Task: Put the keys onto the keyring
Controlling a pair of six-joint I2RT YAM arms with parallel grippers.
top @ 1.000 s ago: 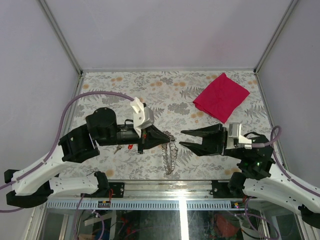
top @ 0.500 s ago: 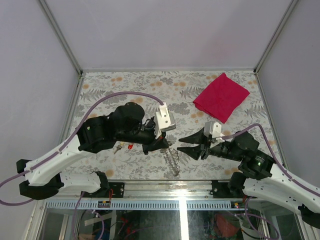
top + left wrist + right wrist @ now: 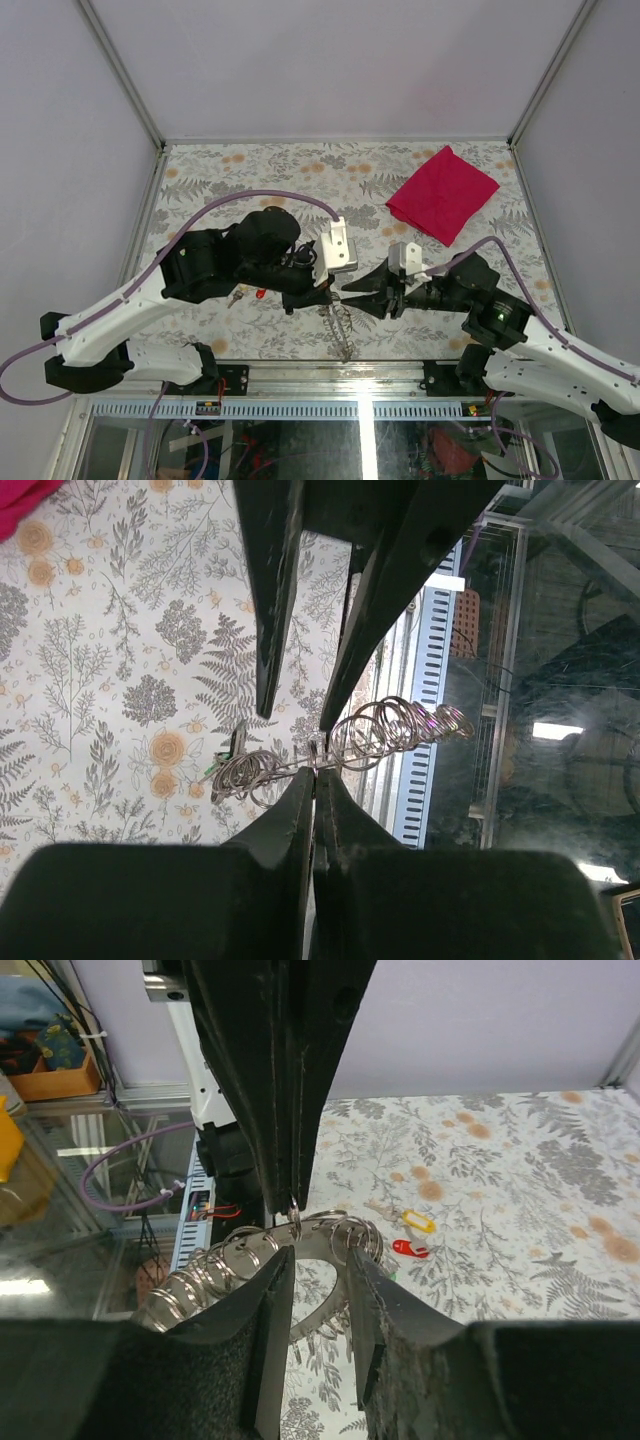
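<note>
A keyring [image 3: 340, 320], a metal strip strung with several wire rings, hangs high above the table between both grippers. My left gripper [image 3: 329, 290] is shut on one ring of the keyring [image 3: 385, 730], with its tips [image 3: 316, 776] pinched together. My right gripper [image 3: 350, 293] faces it, and its jaws [image 3: 318, 1252] stand a little apart just short of the keyring's strip [image 3: 320, 1235]. The keys lie on the table on the front side of the left arm: a yellow-headed key [image 3: 418, 1222] and a red-headed key [image 3: 410, 1248], also seen from above [image 3: 260, 294].
A red cloth [image 3: 442, 193] lies at the back right of the flowered table [image 3: 250, 180]. The table's front edge with its metal rail [image 3: 360, 375] runs well below the hanging keyring. A purple cable [image 3: 230, 200] loops over the left arm.
Both arms have swung toward the middle. The left gripper lowered the keyring, and the right gripper came in from the right, its jaws narrowing close to the keyring.
</note>
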